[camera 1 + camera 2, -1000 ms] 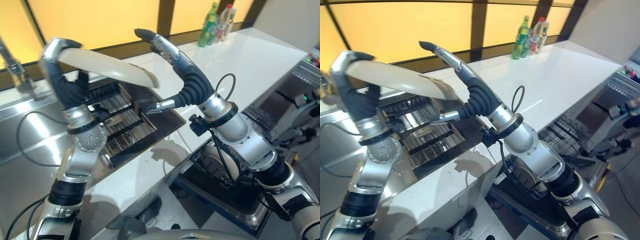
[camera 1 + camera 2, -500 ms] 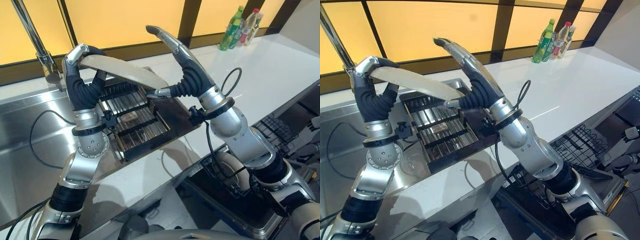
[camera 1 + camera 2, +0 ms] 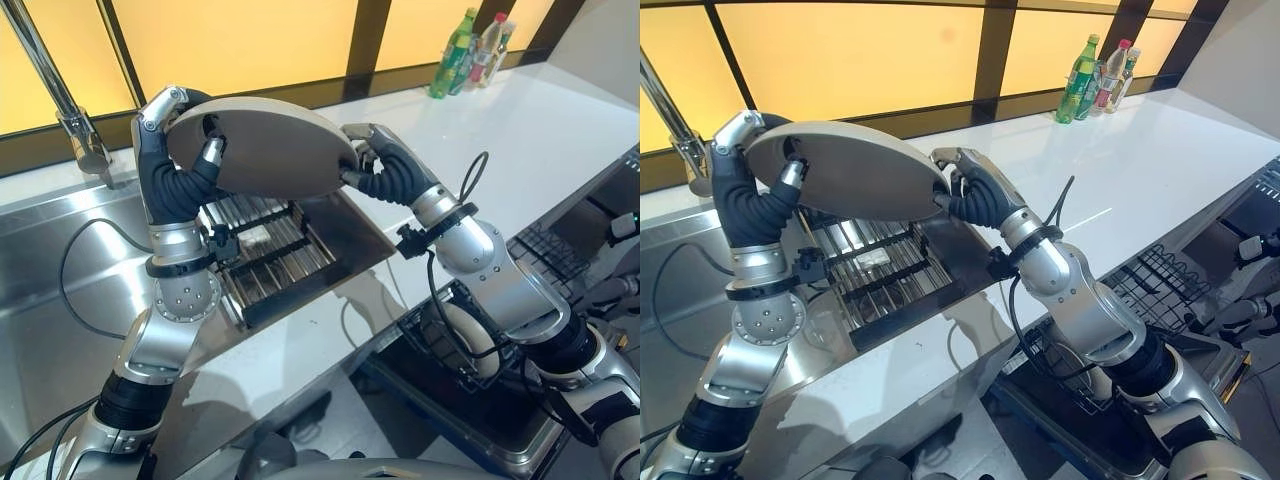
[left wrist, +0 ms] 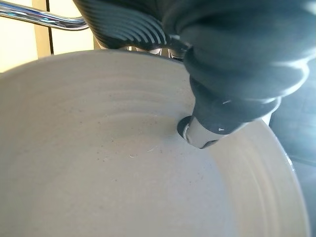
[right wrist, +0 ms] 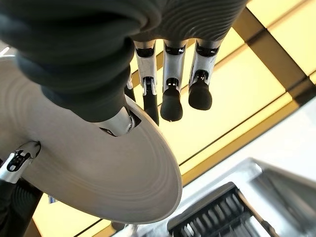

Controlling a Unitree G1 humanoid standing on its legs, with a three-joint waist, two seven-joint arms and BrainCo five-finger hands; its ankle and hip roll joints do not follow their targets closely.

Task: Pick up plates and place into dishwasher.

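Fingers curled over the rim and thumb pressed to the inner side, the right hand (image 3: 970,190) now grips the right edge of the plate (image 3: 855,170), which it only reached toward with straight fingers a moment ago. On the left edge, the left hand (image 3: 185,135) keeps its own clamp, fingers hooked over the rim and thumb tip against the plate's face. The plate hangs in the air between both hands, above the slotted drying rack (image 3: 270,240) set in the steel sink counter (image 3: 60,290), tilted so that its inner side faces the camera, where earlier it showed edge-on and flatter. The handover looks nearly made; the left hand has yet to let go. The open dishwasher rack (image 3: 1160,280) waits low at the robot's right, well apart from the plate. Bottles (image 3: 1095,65) stand at the far end of the white worktop (image 3: 1120,150).
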